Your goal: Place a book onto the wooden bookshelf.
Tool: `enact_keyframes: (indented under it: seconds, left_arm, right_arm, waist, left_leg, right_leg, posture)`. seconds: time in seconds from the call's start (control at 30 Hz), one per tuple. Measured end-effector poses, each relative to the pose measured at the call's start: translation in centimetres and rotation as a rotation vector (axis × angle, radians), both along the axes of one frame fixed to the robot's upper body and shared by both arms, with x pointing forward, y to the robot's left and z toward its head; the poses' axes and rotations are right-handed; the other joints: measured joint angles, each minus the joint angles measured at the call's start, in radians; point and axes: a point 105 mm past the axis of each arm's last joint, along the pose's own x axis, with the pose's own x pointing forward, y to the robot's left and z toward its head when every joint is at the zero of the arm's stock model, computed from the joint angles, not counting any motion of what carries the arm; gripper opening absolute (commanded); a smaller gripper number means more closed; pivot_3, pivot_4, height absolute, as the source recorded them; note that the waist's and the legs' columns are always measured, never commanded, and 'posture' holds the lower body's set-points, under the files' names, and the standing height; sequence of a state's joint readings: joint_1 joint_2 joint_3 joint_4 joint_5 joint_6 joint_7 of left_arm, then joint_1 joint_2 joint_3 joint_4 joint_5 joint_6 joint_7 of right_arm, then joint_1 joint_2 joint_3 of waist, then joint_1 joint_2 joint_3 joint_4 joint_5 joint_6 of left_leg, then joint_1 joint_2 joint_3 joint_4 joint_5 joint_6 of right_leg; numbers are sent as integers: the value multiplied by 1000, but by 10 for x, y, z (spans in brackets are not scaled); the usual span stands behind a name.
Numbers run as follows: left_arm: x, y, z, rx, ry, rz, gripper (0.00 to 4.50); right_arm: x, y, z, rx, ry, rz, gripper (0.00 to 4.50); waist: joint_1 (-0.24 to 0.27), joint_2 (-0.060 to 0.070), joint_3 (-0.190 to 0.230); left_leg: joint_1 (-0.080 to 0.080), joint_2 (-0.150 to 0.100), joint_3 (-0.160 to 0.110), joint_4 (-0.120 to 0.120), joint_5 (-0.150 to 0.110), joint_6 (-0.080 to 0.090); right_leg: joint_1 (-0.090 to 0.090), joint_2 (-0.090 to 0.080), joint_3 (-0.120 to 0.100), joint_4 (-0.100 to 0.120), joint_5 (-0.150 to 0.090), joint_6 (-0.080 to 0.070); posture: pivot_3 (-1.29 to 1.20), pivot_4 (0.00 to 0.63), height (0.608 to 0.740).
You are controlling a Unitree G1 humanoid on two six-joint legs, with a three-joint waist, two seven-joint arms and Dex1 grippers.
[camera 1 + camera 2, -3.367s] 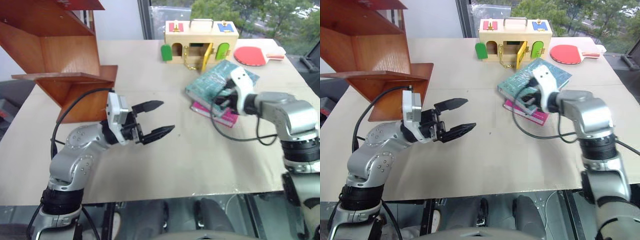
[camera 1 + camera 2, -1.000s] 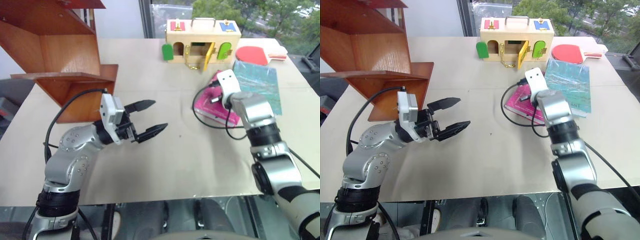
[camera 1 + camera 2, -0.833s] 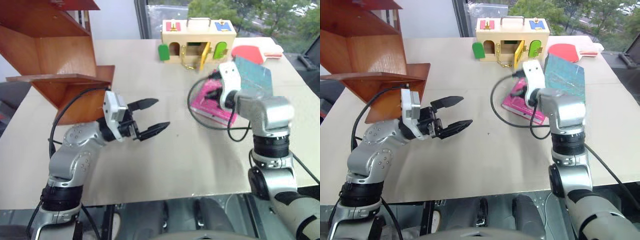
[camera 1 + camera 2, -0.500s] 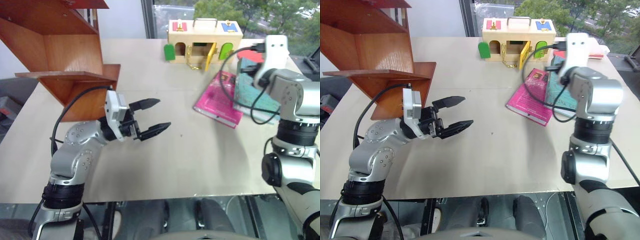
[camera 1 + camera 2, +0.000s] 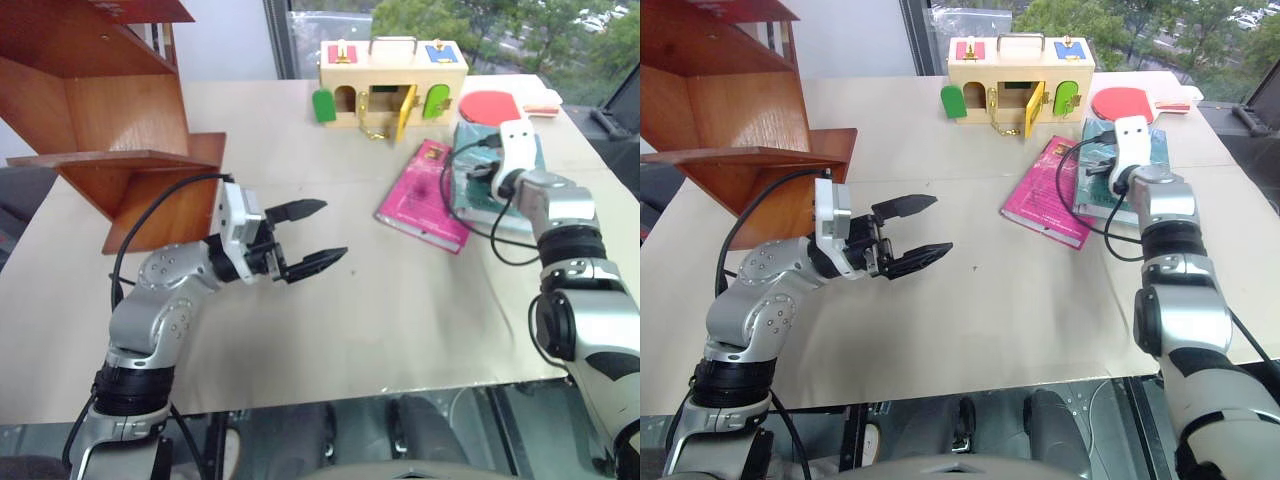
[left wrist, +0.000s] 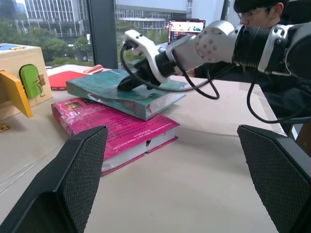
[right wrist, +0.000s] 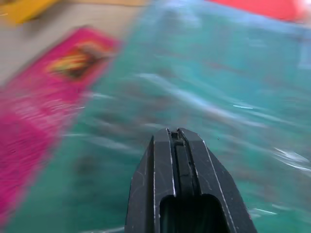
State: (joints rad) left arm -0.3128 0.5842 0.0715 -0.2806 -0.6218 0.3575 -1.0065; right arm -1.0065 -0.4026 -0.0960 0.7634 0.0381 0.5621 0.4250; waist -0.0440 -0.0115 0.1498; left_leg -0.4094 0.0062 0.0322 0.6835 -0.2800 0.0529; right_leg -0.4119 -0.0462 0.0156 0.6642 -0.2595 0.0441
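right gripper (image 7: 176,133): fingers pressed together with nothing between them, tips over the cover of the book (image 5: 478,195)
book: right of the frame, lying flat, one edge overlapping the pink book (image 5: 425,208)
left gripper (image 5: 312,236): jaws wide, empty, centre-left, well apart from the book
wooden bookshelf (image 5: 95,110): upper left of the frame, beyond the left gripper

Bright daylight from windows behind tabletop (image 5: 330,330); soft shadows under arms. Glare streaks on book (image 7: 204,87) plastic wrap. Right wrist view motion-blurred; left wrist view's near fingers out of focus.
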Motion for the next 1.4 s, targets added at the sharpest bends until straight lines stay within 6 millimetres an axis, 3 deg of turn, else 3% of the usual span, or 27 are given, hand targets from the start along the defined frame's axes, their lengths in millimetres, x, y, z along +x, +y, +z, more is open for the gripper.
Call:
enact_keyframes:
  seconds: [0.17,0.33,0.5,0.73,0.83,0.97,1.03,1.07,1.13,1.17,1.2,1.3,1.4]
  left_arm:
    - [0,1,0,1,2,9,4500]
    - [0,1,0,2,3,10,4500]
    - [0,1,-1,4,3,3,4500]
    - [-1,0,0,5,2,-5,4500]
    - [0,-1,1,5,-1,-8,4500]
    - [2,-1,0,1,8,-9,4500]
    - [3,-2,2,0,3,-15,4500]
    - [3,-2,2,1,2,-17,4500]
    - [3,-2,2,1,3,-17,4500]
    - [3,-3,2,-1,3,-20,4500]
    - [3,-2,2,-1,3,-21,4500]
    - [3,-4,2,-3,5,-29,4500]
    - [3,-4,2,-3,6,-30,4500]
  right_arm:
    - [-28,24,-13,-25,25,165,77]
    - [-72,44,-33,-35,83,289,77]
    - [-96,51,-38,-41,101,337,77]
    - [-91,46,-16,25,26,255,77]
    - [-89,44,21,78,-83,225,77]
    - [-90,37,52,94,-174,180,77]
    - [-87,12,64,58,-190,71,77]
    - [-85,-19,69,-17,-186,-49,77]
    - [-85,-33,69,-38,-179,-102,77]
    - [-86,-73,68,-113,-131,-246,77]
    - [-87,-77,67,-119,-125,-261,77]
    - [-99,-134,64,-230,-32,-442,77]
    - [-106,-151,54,-231,54,-491,77]
  waist:
    - [5,-4,-4]
    - [10,-6,-9]
    - [11,-7,-10]
    - [12,-2,-7]
    - [15,2,-4]
    - [21,2,-4]
    - [29,3,-3]
    - [38,3,-3]
    - [41,3,-3]
    - [43,3,-3]
    - [44,3,-3]
    - [43,3,-3]
    - [32,3,-3]
  left_leg:
    - [2,0,-1,0,0,0]
    - [16,0,-4,-2,-3,4]
    - [18,0,-6,-2,-3,4]
    - [10,-1,-6,-2,-3,3]
    - [-1,-2,-6,-2,0,0]
    - [-7,-2,-7,-2,0,-1]
    - [-7,-2,-6,-2,0,0]
    - [-7,-4,-6,-1,0,0]
    - [-7,-4,-6,-1,0,0]
    - [-7,-4,-5,-1,-1,1]
    - [-7,-4,-5,-1,-1,1]
    - [-7,-3,-4,-1,-1,1]
    - [-5,-1,-2,-1,-1,1]
  right_leg:
    - [3,-2,0,0,0,0]
    - [17,-4,-4,-3,0,-1]
    - [18,-6,-5,-2,2,-3]
    - [12,-7,-5,-3,2,-4]
    - [0,-7,-5,-1,2,-3]
    - [-5,-5,-6,-2,2,-3]
    - [-5,-6,-6,-3,2,-3]
    - [-4,-6,-6,-4,2,-3]
    - [-3,-6,-7,-5,2,-3]
    - [-3,-6,-6,-5,2,-3]
    - [-3,-6,-6,-5,2,-3]
    - [-3,-4,-6,-5,2,-3]
    - [-3,-1,-3,-5,2,-3]
  posture:
    - [0,150,740]
    - [0,150,740]
    - [0,150,740]
    - [0,150,740]
    - [0,150,740]
    - [0,150,740]
    - [0,150,740]
    - [0,150,740]
    - [0,150,740]
    - [0,150,740]
    - [0,150,740]
    - [0,150,740]
    - [0,150,740]
